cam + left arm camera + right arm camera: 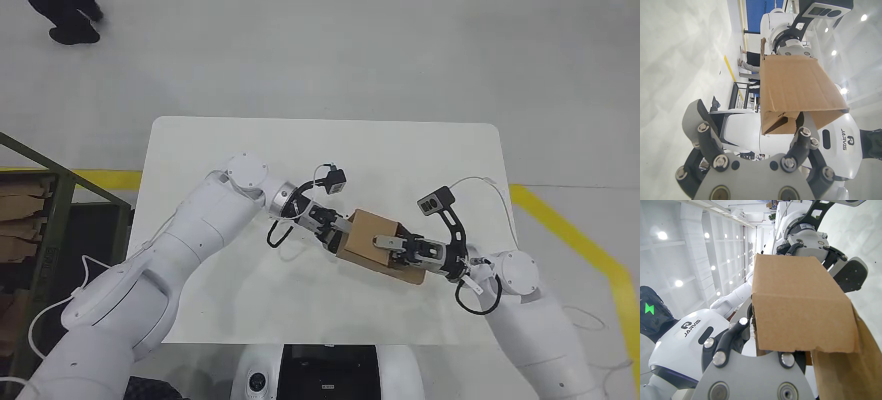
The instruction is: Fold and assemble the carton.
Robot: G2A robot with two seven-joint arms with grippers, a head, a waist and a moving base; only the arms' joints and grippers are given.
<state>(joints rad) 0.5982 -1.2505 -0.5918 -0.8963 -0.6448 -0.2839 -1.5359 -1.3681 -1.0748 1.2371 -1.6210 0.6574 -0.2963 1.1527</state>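
Observation:
A brown carton, folded into a box shape, is held over the middle of the white table between my two arms. My right gripper is at the carton's right end and is shut on its top wall. One of its fingers lies outside the carton; the other is hidden inside. My left gripper is at the opposite end and stands open. One of its fingers reaches into the open end of the carton, while the other finger is well apart from it.
A loose flap hangs from the carton's end near my right gripper. A dark-framed cart holding flat cardboard stands left of the table. Bare table surface lies along the far side and at the left.

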